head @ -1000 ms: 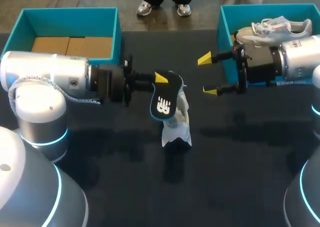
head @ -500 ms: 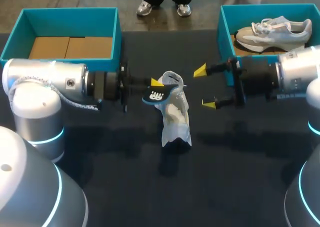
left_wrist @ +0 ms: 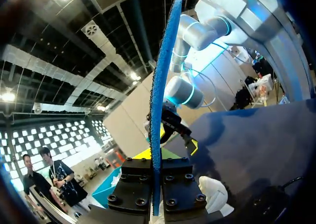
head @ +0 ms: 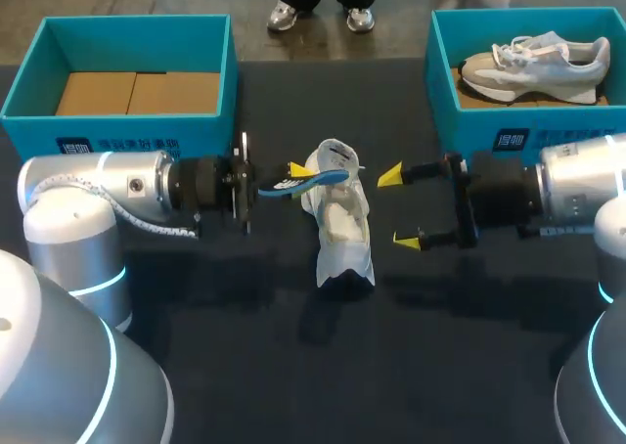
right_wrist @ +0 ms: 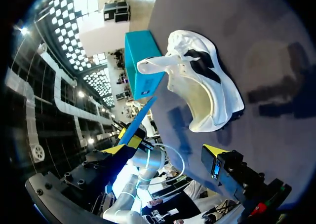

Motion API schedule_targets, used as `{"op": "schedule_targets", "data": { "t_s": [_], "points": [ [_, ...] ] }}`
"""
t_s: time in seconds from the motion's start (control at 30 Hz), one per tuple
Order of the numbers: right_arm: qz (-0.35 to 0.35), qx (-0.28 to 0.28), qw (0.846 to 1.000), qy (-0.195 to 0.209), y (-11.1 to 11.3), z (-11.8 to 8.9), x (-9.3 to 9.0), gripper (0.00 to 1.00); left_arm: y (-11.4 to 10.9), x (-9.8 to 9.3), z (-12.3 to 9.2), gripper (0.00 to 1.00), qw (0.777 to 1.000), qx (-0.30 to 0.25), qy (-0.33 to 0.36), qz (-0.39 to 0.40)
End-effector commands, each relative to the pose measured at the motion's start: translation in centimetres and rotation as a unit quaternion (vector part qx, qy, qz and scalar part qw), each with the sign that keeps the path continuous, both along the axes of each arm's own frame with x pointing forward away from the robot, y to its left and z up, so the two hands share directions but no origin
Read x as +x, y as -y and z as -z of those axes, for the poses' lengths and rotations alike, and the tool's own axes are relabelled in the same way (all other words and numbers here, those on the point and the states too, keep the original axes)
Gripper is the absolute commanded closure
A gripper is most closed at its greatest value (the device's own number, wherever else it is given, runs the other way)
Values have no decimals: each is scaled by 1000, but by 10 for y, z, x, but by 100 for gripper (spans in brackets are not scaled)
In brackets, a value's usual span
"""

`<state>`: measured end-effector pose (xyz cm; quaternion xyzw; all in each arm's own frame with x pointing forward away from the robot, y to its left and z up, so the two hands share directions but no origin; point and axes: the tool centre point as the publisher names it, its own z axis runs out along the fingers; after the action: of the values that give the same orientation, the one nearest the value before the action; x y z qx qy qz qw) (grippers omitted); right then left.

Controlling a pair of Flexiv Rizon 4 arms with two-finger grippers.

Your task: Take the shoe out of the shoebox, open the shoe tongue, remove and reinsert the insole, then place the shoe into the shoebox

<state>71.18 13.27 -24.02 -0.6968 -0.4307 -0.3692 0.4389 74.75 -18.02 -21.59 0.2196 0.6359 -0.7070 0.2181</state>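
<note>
A white shoe (head: 342,231) stands on the black table, toe toward the back, with its opening (right_wrist: 207,93) facing up. My left gripper (head: 296,174) is shut on a thin blue insole (head: 321,180), held edge-on above the shoe's tongue. In the left wrist view the insole (left_wrist: 160,100) runs straight out from between the closed fingers (left_wrist: 137,192). My right gripper (head: 399,207) stands open just right of the shoe, apart from it. In its own view the right gripper (right_wrist: 167,150) faces the shoe and the insole (right_wrist: 139,116).
A teal shoebox (head: 59,131) with a cardboard bottom stands at the back left. A second teal shoebox (head: 445,82) at the back right holds another pale shoe (head: 533,61). Bare black tabletop (head: 323,366) lies in front of the shoe.
My left gripper has turned the insole from hanging face-on to lying edge-on over the shoe's tongue. My right arm has come forward from the right box to beside the shoe, still open.
</note>
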Motion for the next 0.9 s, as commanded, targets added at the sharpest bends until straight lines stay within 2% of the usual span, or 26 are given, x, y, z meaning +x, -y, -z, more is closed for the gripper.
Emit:
{"op": "schedule_targets", "data": {
  "t_s": [0.03,0.2,0.9],
  "points": [
    [4,1,1000,-3,-7,7,-1,0,5,-1,8,100,1000,-8,-4,2],
    [-2,0,1000,-15,-14,16,-1,0,7,-2,10,100,1000,-10,-12,8],
    [-2,-6,1000,-19,-14,16,-1,0,7,-1,10,100,1000,-9,-12,9]
  ]
}}
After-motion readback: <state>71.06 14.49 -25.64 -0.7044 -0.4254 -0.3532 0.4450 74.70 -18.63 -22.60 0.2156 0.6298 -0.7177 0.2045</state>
